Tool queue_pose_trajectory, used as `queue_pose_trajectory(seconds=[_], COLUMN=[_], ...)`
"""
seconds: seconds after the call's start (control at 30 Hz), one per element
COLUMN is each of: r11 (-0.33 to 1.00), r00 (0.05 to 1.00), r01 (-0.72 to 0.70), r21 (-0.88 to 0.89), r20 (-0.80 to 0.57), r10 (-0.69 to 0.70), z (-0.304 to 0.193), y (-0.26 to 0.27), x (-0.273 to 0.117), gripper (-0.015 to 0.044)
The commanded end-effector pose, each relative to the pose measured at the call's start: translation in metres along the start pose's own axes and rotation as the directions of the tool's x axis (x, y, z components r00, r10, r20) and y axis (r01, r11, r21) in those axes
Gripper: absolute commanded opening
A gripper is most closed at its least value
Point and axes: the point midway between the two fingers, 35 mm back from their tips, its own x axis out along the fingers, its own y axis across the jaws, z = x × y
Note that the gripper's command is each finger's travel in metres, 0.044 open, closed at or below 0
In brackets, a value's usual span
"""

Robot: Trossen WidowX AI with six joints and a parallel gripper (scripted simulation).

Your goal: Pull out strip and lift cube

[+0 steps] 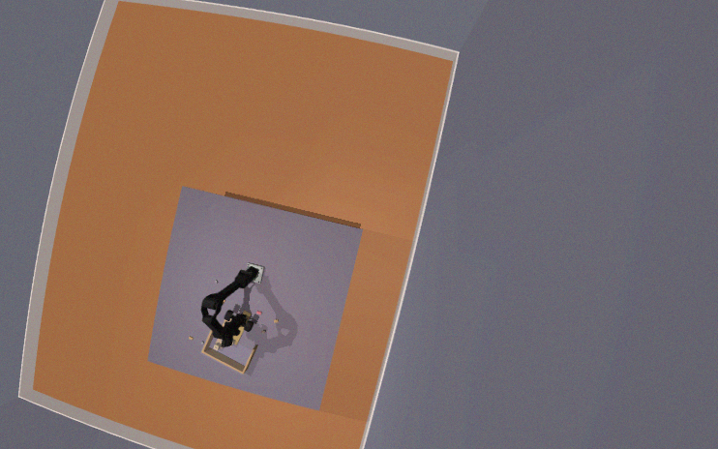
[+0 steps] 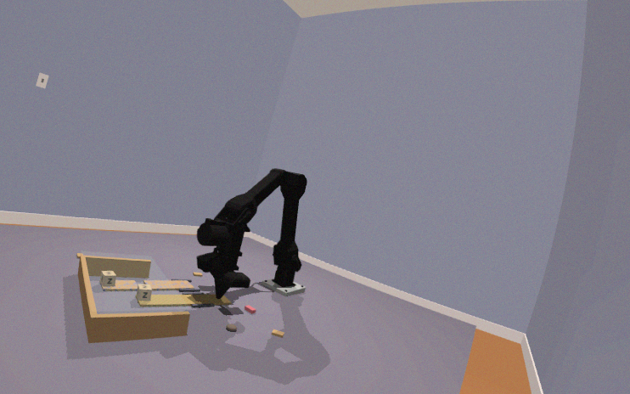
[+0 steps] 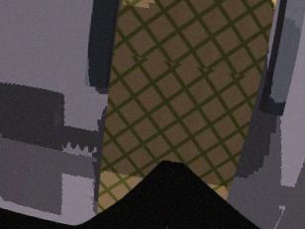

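My gripper (image 2: 219, 296) (image 3: 169, 171) is shut and empty, its tips down at the outer end of the near yellow strip (image 2: 165, 300) (image 3: 188, 93) (image 1: 239, 334). This strip has a green crosshatch, looks to be in one piece and sticks out of the open side of the box. A cube marked Z (image 2: 144, 293) stands on its inner end. The far, pinkish strip (image 2: 168, 284) has a gap across it, parting it from its inner piece (image 2: 122, 284). Another cube marked Z (image 2: 108, 278) (image 1: 217, 346) stands on that inner piece. Whether the tips touch the strip is hard to tell.
A wooden box (image 2: 136, 328) (image 1: 224, 362) has walls on three sides. Dark rails (image 2: 202, 305) (image 3: 101, 44) flank the strips. A red block (image 2: 250, 309) (image 1: 259, 313), a tan block (image 2: 278, 333) (image 1: 276, 321) and a dark piece (image 2: 231, 328) lie outside the box.
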Motion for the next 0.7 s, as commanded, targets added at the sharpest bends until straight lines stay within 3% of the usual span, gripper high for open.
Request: queue_pose_trajectory(seconds=[0.0,0.67], r11=[1.000,1.000], r00=[1.000,1.000], r01=[0.004,0.004], r21=[0.003,0.003], r20=[-0.020,-0.023], r10=[-0.004,-0.004], z=[-0.012,-0.042], y=[-0.001,-0.002], x=[0.005,0.004], gripper=[0.0000,0.0000])
